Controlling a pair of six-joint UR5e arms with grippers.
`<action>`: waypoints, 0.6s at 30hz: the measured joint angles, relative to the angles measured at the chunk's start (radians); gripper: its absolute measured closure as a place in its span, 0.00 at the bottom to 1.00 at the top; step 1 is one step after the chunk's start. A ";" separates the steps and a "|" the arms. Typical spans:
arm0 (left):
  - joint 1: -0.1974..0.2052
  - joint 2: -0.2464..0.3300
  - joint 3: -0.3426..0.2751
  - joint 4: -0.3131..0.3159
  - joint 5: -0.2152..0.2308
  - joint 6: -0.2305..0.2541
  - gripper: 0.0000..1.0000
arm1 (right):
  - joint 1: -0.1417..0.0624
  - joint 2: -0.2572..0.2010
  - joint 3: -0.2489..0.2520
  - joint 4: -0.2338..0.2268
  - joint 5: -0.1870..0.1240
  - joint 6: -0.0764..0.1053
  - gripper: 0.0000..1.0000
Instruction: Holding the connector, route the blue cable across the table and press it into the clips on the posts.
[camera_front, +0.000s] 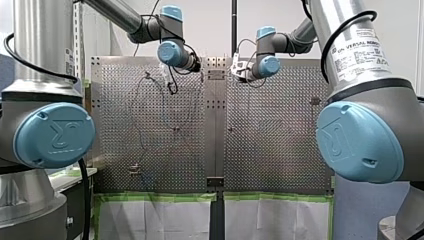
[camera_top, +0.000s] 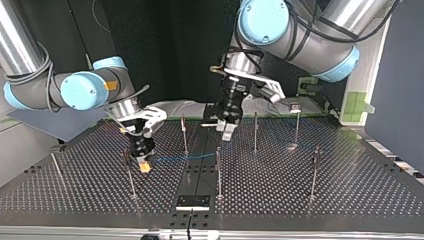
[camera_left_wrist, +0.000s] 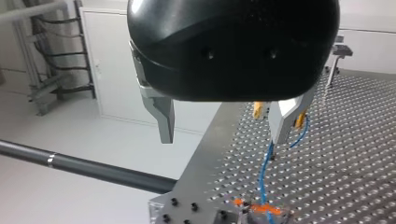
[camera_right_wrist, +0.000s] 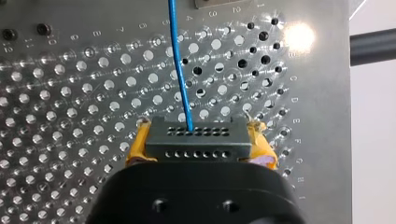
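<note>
Posts (camera_top: 218, 172) are standing upright across the perforated worktop (camera_top: 350, 190), the nearest row lying along the lower part of the top view. Just behind that row, left of centre in the frame, my right hand (camera_top: 144, 165) is pointing down at the worktop and clamping the connector (camera_right_wrist: 196, 140) between its yellow pads (camera_right_wrist: 135, 147). In the right wrist view the black connector is lying with its long axis crosswise between the pads. Its holed face is pointing away from the hand, and the blue cable (camera_right_wrist: 180, 70) is leaving that face and running straight ahead over the holes. In the top view the cable is stretching from this hand toward the frame's centre, low over the worktop, as far as the middle post; whether it is sitting in a clip cannot be told. Farther back, just above the frame's centre, my left hand (camera_top: 226, 129) is hanging with its metal fingers (camera_left_wrist: 163, 119) spread apart, gripping nothing.
</note>
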 joint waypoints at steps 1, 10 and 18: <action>-0.008 -0.008 0.008 -0.007 -0.007 0.006 0.00 | 0.000 0.000 0.000 0.000 0.001 0.000 1.00; -0.084 -0.084 0.084 -0.071 -0.084 0.046 0.00 | 0.000 0.000 0.000 0.002 0.002 0.000 1.00; -0.148 -0.148 0.148 -0.087 -0.147 0.052 0.00 | 0.000 0.001 0.000 0.001 0.002 0.000 1.00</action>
